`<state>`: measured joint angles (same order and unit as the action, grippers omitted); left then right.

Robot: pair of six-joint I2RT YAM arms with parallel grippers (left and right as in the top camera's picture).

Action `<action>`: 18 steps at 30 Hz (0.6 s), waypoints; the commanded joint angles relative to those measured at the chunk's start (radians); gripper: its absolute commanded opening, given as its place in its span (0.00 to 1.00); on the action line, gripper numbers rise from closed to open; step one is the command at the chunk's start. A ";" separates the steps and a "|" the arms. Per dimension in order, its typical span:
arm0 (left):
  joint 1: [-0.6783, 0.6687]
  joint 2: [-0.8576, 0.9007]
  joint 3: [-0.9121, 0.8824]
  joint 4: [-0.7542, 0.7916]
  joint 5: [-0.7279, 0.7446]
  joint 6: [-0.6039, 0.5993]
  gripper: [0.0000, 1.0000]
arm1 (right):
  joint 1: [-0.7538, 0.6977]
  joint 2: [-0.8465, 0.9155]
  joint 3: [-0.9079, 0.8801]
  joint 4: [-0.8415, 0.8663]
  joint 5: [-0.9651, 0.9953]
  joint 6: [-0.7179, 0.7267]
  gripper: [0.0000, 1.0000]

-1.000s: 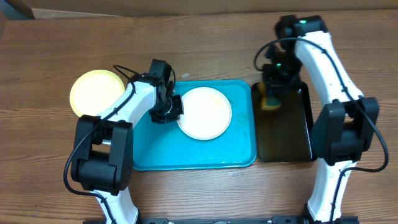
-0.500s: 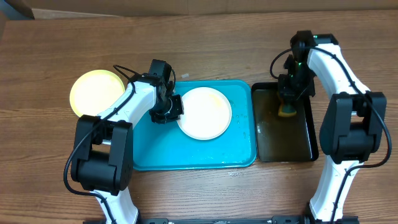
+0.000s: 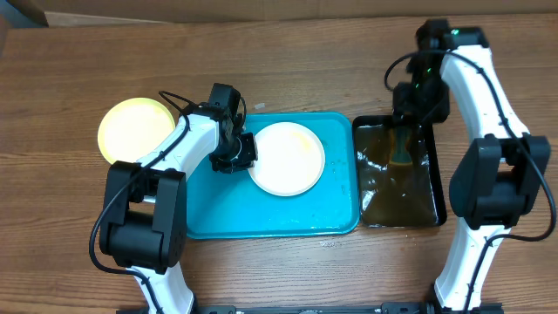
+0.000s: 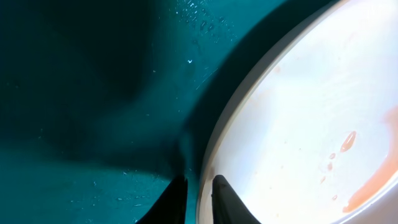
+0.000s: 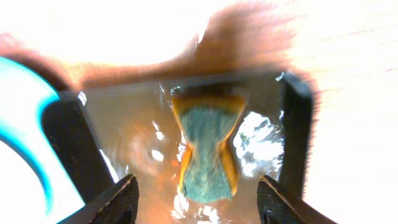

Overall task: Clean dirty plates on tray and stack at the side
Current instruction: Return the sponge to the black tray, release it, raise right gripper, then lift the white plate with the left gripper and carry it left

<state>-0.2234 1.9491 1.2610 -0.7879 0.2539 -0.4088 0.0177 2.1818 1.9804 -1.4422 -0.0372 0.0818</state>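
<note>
Right jaws: spread wide and holding nothing. They hang over the narrow black tray of water (image 3: 432, 187), and the yellow-edged green sponge (image 5: 205, 149) lies in the water below the gap between them.
What changed: a second ago we had the sponge up at these jaws near the black tray's left edge, and half a second ago it was down in the middle. Now it lies loose in the water, which is rippling.
Left jaws: almost closed, parted around the left rim of the round white plate (image 3: 292, 161). They have not moved over this second.
White plate: lies flat in the large turquoise plastic tray (image 3: 261, 218), in its upper middle. The left wrist view shows an orange-red smear (image 4: 373, 180) on it.
Yellow-green plate (image 3: 131, 131): sits on the wooden counter (image 3: 288, 61), left of the turquoise tray and apart from it.
Meaning for the task: we judge the sponge is soaking between wipes and the white plate is not yet clean.
Next need: we must grip the sponge again and carry it to the smear while the left jaws steady the plate.
</note>
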 commanded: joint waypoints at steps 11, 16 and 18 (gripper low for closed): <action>-0.083 0.007 -0.003 0.008 -0.109 0.020 0.04 | -0.292 -0.014 0.048 0.050 0.010 0.102 1.00; -0.081 0.002 0.023 -0.023 -0.101 0.048 0.04 | -0.346 -0.014 0.048 0.050 0.010 0.102 1.00; -0.064 -0.002 0.063 -0.066 -0.080 0.087 0.04 | -0.351 -0.014 0.048 0.050 0.010 0.102 1.00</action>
<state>-0.3061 1.9491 1.2724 -0.8131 0.1822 -0.3882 -0.3252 2.1818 2.0125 -1.3933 -0.0265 0.1764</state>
